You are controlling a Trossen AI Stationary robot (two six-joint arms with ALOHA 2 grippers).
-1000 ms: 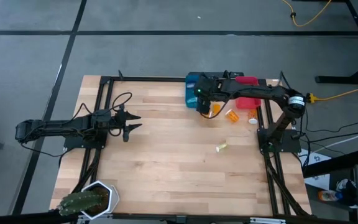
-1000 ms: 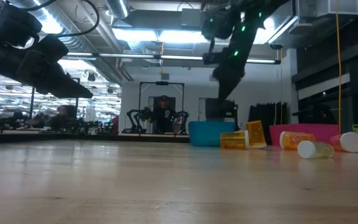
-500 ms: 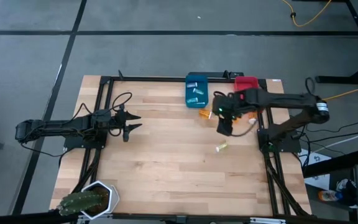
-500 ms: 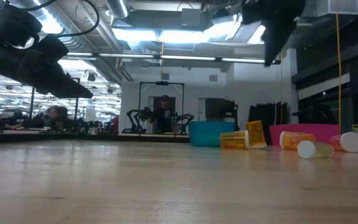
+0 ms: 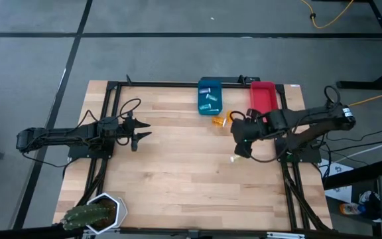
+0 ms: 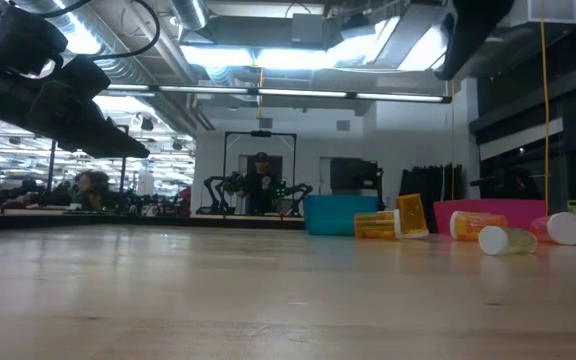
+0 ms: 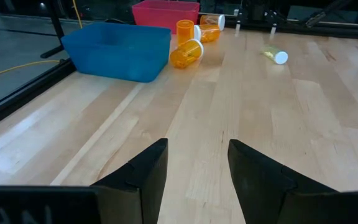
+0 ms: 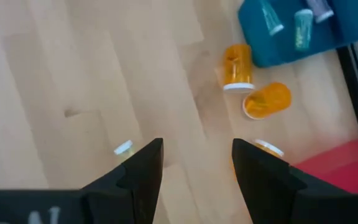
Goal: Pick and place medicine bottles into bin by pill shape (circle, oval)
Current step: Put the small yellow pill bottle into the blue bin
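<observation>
pale wood table (image 5: 178, 172) with black frame rails, grey floor around it; behind it, in the low view, you see an open room with ceiling lights and a person (image 6: 261, 185) standing far back.

writing: you cannot read any label on a bottle or bin; the print on the orange bottles is too small.

blue bin (image 5: 209, 97) sits at the far edge of the table, with teal and clear medicine bottles (image 8: 302, 21) lying in it. red bin (image 5: 263, 98) is just beside it toward the right arm; it is empty.

loose bottles: two orange bottles (image 8: 237, 66) on the table right by the blue bin, one lying, one leaning against it in the low view. a third orange bottle (image 6: 476, 226) lies in front of the red bin, half hidden behind the right hand's finger in the right wrist view. small pale yellowish bottle (image 7: 273, 55) lies on its side in the open, apart from the bins.

right hand (image 5: 243, 147) hangs above the table near that pale bottle, fingers (image 8: 143, 168) apart, nothing between them. only part of this arm shows in the low view, cut off at the top.

left hand (image 5: 140, 131) hovers well away on the left side of the table, fingers (image 7: 146, 169) apart, empty.

potted cactus (image 5: 88, 214) at the near left corner.
</observation>
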